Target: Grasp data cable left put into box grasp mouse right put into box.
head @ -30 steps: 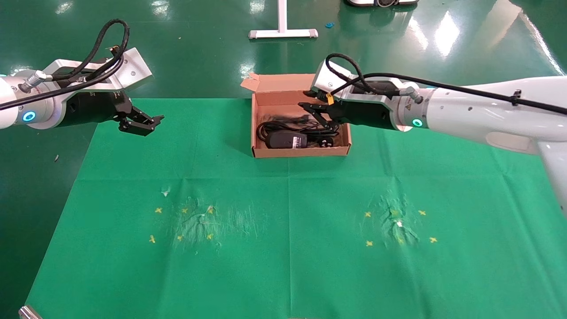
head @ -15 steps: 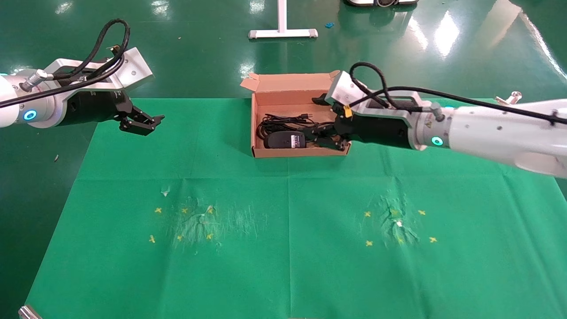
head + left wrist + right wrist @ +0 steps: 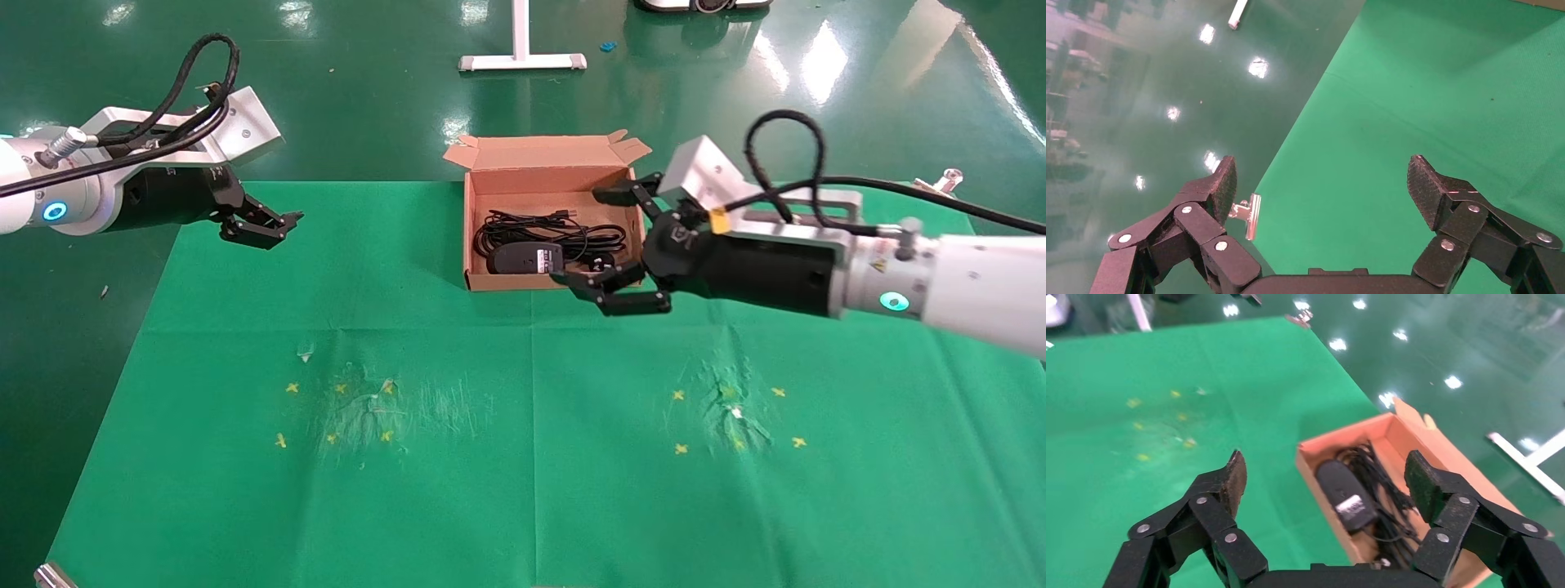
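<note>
The box (image 3: 546, 175) sits open at the middle of the surface's (image 3: 531, 425) far edge, its lid flaps standing up behind it. Inside lie the cable (image 3: 535, 228), coiled in loose loops toward the far side, and the mouse (image 3: 523, 259), against the near wall with its white label facing up. The right hand (image 3: 611, 245) hangs just beside the box's near right corner, fingers spread wide and holding nothing; in the right wrist view the mouse (image 3: 1344, 496) and cable (image 3: 1379, 484) show in the box (image 3: 1413, 438) beyond the fingertips. The left hand (image 3: 265, 226) is parked above the surface's far left corner, also spread and empty, well apart from the box
</note>
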`<state>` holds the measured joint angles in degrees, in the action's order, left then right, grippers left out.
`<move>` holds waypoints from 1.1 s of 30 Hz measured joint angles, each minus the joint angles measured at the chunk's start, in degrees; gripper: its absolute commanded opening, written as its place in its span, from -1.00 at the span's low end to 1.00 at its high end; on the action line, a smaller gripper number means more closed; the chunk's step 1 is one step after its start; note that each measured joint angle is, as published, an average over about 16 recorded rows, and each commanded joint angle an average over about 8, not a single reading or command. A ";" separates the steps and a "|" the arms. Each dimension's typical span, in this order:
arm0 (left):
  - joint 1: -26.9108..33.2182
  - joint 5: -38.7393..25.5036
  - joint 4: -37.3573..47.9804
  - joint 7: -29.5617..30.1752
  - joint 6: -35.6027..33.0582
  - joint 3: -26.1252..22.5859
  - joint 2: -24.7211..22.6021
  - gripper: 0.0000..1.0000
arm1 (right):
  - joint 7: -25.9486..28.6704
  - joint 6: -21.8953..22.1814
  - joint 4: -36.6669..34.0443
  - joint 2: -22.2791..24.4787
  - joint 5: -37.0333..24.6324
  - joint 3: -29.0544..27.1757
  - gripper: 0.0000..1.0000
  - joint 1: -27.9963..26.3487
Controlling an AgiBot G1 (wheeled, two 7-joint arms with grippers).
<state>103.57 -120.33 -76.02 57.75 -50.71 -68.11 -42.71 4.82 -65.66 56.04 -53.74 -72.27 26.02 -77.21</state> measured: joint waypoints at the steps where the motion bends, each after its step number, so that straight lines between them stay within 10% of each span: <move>1: 0.00 0.00 0.00 0.00 0.00 0.00 0.00 1.00 | 0.17 -0.58 0.51 0.54 0.88 -0.29 1.00 0.45; 19: -0.98 1.83 0.06 -1.10 -0.80 1.21 0.18 1.00 | 3.27 -11.04 9.67 10.32 16.75 -5.51 1.00 8.62; 33: -8.91 16.65 0.53 -9.97 -7.40 11.05 1.64 1.00 | 5.44 -18.41 16.10 17.20 27.94 -9.18 1.00 14.37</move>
<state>94.66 -103.68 -75.49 47.78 -58.12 -57.06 -41.07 10.26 -84.07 72.14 -36.54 -44.33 16.84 -62.84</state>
